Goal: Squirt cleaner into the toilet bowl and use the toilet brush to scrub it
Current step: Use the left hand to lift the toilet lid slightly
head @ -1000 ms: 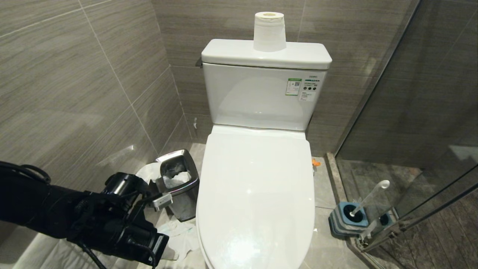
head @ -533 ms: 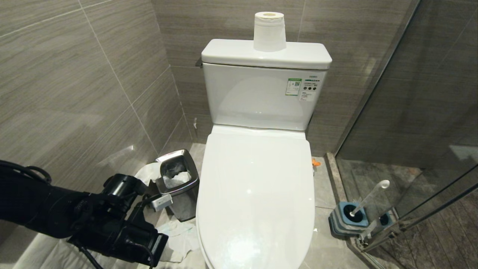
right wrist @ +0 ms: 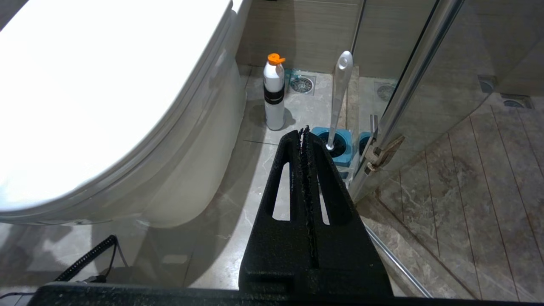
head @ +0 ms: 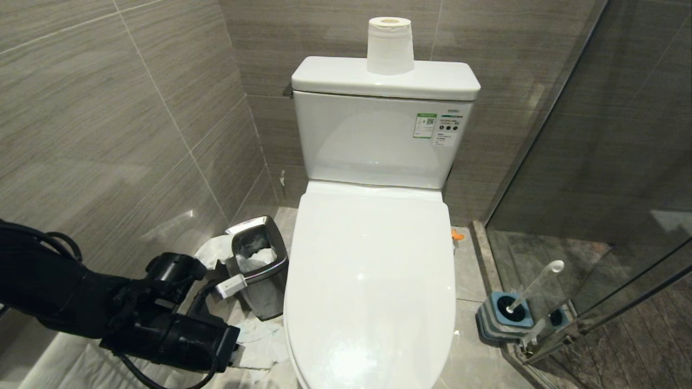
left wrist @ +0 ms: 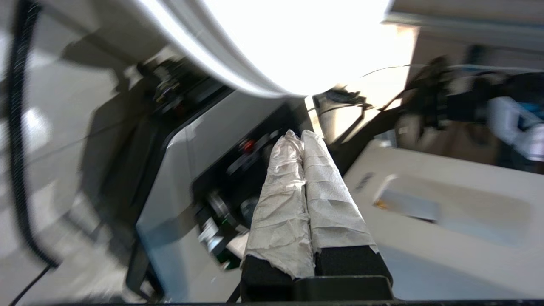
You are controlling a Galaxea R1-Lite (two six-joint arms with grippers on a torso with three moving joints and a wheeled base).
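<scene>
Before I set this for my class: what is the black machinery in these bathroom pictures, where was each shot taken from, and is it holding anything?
It is a two-armed robot. The wide shot comes from its head; the others from cameras on each wrist. The left gripper, paper-wrapped fingers shut and empty, is low beside the toilet, whose lid is down. The right gripper, also shut and empty, points at the brush standing in its holder near an orange-capped bottle. A bin stands on the floor and a paper roll on the tank.

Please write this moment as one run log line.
toilet bowl: lid closed | toilet brush: in holder | left hand: shut, empty | right hand: shut, empty
</scene>
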